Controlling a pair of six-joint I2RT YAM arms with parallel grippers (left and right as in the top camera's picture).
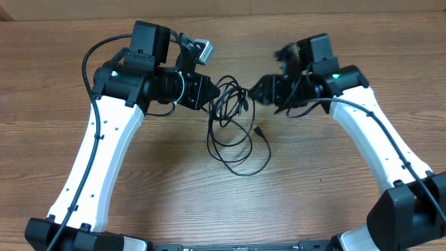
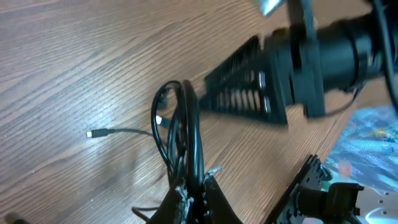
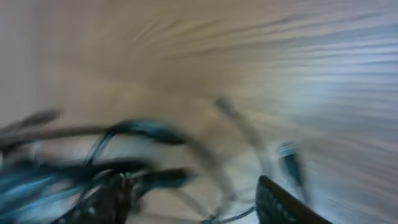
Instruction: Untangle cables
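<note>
Thin black cables point(image 1: 233, 115) lie in a tangle of loops at the table's middle, with one small plug point(image 1: 258, 130) on the wood. My left gripper point(image 1: 211, 94) is shut on a bunch of cable strands point(image 2: 186, 134) at the tangle's left side. A loose plug end point(image 2: 98, 133) lies on the table in the left wrist view. My right gripper point(image 1: 256, 92) is at the tangle's right side. The right wrist view is motion-blurred; its fingers point(image 3: 193, 196) stand apart, with cable strands point(image 3: 137, 130) in front of them.
The wooden table point(image 1: 313, 188) spreads around the tangle. The right gripper point(image 2: 249, 87) fills the upper right of the left wrist view. A dark arm base point(image 2: 323, 193) shows at its lower right.
</note>
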